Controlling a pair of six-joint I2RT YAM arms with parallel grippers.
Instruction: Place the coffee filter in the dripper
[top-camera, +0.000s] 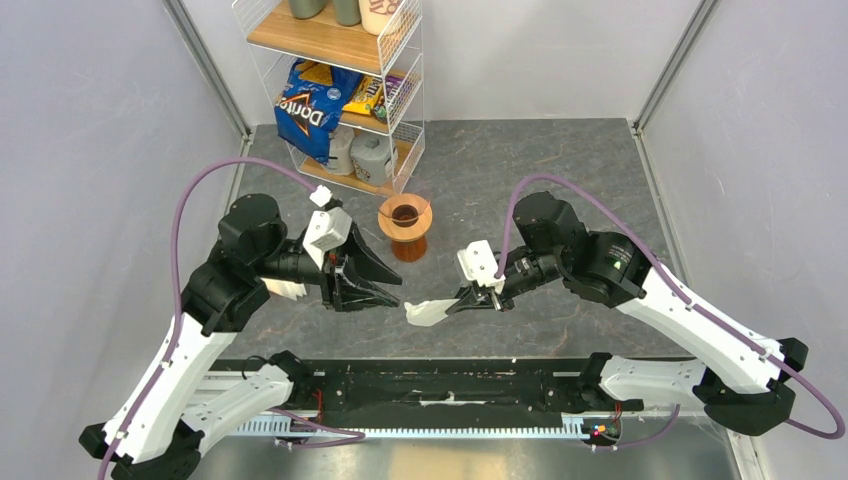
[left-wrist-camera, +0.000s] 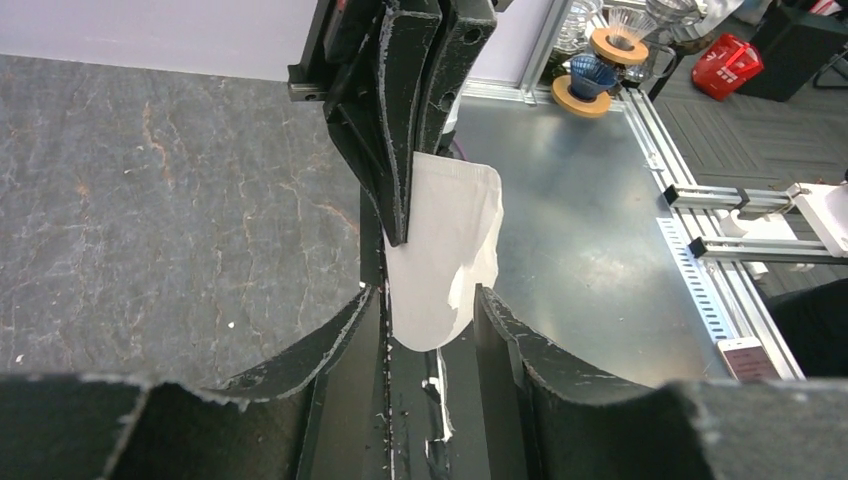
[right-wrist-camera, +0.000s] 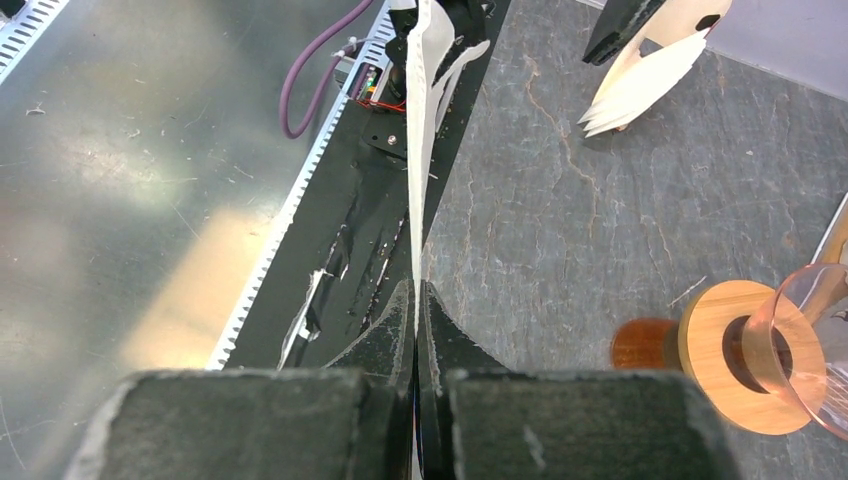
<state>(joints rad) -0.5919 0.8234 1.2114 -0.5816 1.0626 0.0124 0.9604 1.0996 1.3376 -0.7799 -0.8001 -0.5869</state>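
The coffee filter (top-camera: 428, 312) is a thin white paper sheet hanging in the air in front of the arms. My right gripper (top-camera: 463, 302) is shut on it. In the right wrist view the filter (right-wrist-camera: 415, 150) shows edge-on, running away from the shut gripper (right-wrist-camera: 417, 285). My left gripper (top-camera: 392, 292) is open, just left of the filter. In the left wrist view the filter (left-wrist-camera: 445, 250) has its rounded end between the open jaws of the left gripper (left-wrist-camera: 427, 295). The orange-brown dripper (top-camera: 405, 214) stands behind them and also shows in the right wrist view (right-wrist-camera: 800, 345).
A wire shelf rack (top-camera: 345, 90) with snack bags stands at the back left, close to the dripper. A cream pile of stacked filters (top-camera: 285, 289) lies beside the left wrist and also shows in the right wrist view (right-wrist-camera: 645, 80). A black rail (top-camera: 440, 385) runs along the near edge.
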